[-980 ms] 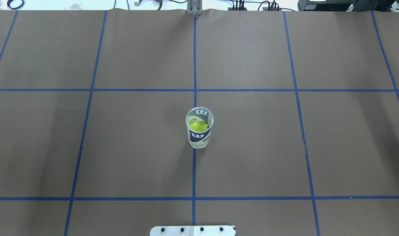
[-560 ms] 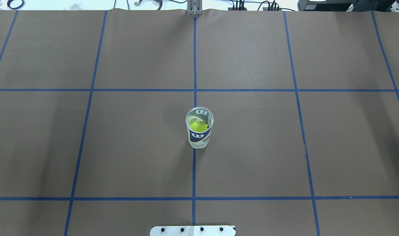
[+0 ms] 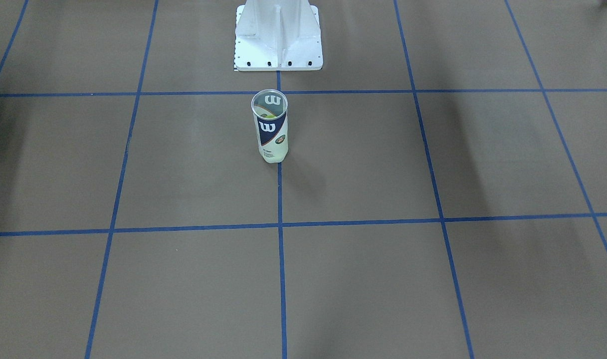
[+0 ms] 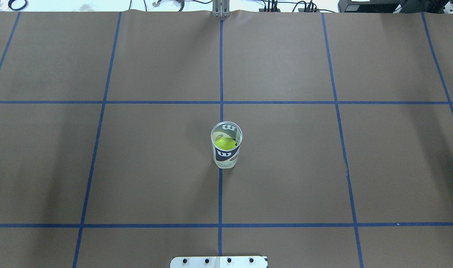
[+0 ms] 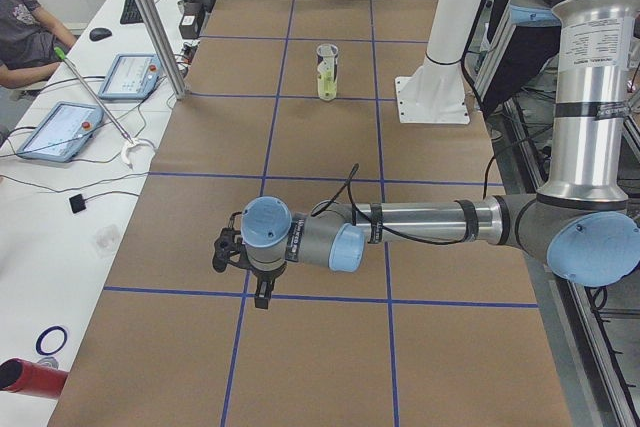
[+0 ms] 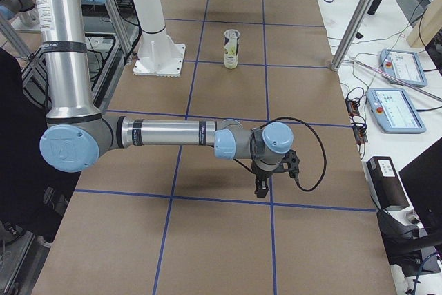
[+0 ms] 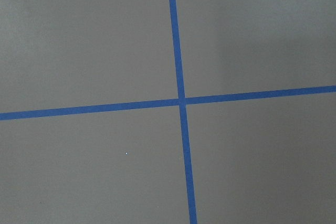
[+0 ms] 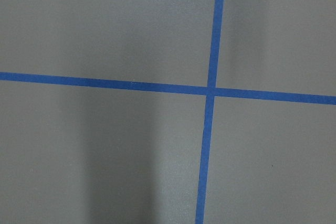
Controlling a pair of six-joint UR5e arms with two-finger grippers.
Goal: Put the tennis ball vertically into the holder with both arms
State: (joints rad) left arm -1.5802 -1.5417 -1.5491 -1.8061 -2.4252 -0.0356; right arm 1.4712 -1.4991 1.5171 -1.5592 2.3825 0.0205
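Note:
The holder (image 4: 226, 153), a white and navy can with a "W" logo and a silver rim, stands upright at the table's middle. It also shows in the front view (image 3: 272, 132) and both side views (image 5: 327, 72) (image 6: 232, 48). A yellow-green tennis ball (image 4: 226, 142) lies inside it. My left gripper (image 5: 262, 292) hangs far from the can, over a tape crossing at the table's left end. My right gripper (image 6: 261, 188) hangs likewise at the right end. Both are open. Both wrist views show only brown paper and blue tape.
The white pedestal base (image 3: 278, 40) stands behind the can on the robot's side. Blue tape lines (image 4: 220, 102) grid the brown table cover. Tablets (image 5: 60, 130) and cables lie on the side bench, where an operator (image 5: 25, 32) sits.

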